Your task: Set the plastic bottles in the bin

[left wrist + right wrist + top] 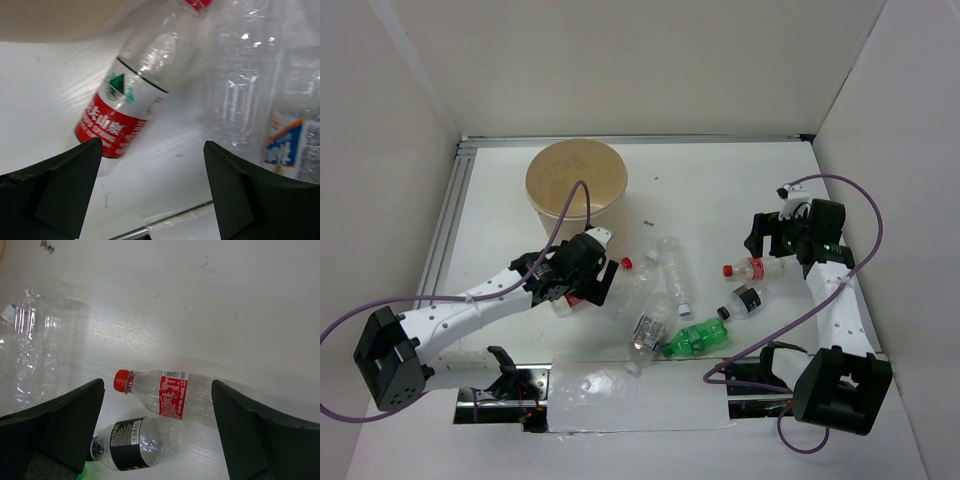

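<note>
Table (720, 180) white, walled on three sides. Round tan cardboard bin (576, 185) stands upright at 11 o'clock from the table's middle. No bottle shows inside it from above. The bottles lie loose on the table, from the centre out toward 3 o'clock.

Right arm (840, 310): right jaws spread wide, pinching nothing, hanging over a small clear plastic bottle with red cap and red label (170, 395). In the wrist view it lies in the gap between them, cap at 9 o'clock, base toward 3–4. Its long axis runs almost along the line from one jaw to the other. My reading: closed as they stand, they would meet cap and base, not the girth, so a quarter turn of the wrist looks needed first. Close by at 7 o'clock lies a clear bottle with black label and black cap (132, 442); cannot tell whether the two touch.

Left arm (470, 300): left jaws also spread, nothing between them. A clear bottle with red-and-white label (120, 110) lies just beyond, axis 7 to 1 o'clock, red cap at 1, base near the 9 o'clock jaw. A big crumpled clear bottle (245, 85) lies at 2 o'clock.

The left arm is nearer the bin, which stands at about 12 o'clock from it. From the right arm it is well apart, at 10 o'clock. A green plastic bottle (695, 338) lies at the heap's 5 o'clock edge.
</note>
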Available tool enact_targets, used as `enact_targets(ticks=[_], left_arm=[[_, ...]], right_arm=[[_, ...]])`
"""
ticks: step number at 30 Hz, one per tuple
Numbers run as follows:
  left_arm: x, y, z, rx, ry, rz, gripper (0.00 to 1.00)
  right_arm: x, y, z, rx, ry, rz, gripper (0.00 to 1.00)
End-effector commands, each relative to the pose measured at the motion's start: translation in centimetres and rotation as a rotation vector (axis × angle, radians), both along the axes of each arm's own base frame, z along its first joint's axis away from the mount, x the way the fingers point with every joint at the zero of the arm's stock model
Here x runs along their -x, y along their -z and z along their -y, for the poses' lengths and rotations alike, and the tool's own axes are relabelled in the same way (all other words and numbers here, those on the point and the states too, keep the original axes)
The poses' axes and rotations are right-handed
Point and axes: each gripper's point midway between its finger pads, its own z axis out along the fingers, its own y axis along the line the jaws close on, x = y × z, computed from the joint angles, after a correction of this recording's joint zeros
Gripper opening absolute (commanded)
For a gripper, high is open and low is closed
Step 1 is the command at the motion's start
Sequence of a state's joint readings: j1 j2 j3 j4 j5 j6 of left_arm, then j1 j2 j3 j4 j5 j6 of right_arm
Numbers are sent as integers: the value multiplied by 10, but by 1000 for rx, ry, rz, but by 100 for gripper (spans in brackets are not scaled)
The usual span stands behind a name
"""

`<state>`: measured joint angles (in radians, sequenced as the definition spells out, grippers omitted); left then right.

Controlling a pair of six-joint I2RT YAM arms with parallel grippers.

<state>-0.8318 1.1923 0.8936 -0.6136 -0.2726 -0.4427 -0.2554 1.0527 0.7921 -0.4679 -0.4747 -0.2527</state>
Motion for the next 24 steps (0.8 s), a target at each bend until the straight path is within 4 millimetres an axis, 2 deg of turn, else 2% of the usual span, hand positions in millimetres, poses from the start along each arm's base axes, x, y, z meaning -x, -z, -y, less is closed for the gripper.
enact_targets(ticks=[1, 2, 6, 9, 14, 18, 22, 23, 24], left_arm=[[-33, -7, -22, -117, -39, 112, 95], [-37, -8, -23, -121, -34, 125, 95], [-46, 15, -33, -176, -3, 99, 95], [-53, 22, -31, -199, 39, 100, 95], [-53, 49, -23, -249, 127, 29, 95], [-49, 60, -12, -243, 192, -12, 94], [-47, 75, -10, -265, 223, -58, 84], [-45, 77, -8, -271, 233, -65, 78], [-43, 78, -7, -262, 239, -70, 66]], right_arm=[[-1, -5, -3, 6, -39, 36, 95], [-3, -6, -3, 9, -39, 45, 96], [-3, -5, -6, -7, -55, 40, 100], [-5, -9, -7, -11, -62, 51, 100], [-5, -12, -7, -3, -68, 55, 100], [-7, -16, -6, 0, -68, 64, 100], [-8, -19, -3, 10, -64, 75, 100], [-8, -22, -3, 12, -64, 84, 100], [-8, -22, -3, 12, -64, 84, 100]])
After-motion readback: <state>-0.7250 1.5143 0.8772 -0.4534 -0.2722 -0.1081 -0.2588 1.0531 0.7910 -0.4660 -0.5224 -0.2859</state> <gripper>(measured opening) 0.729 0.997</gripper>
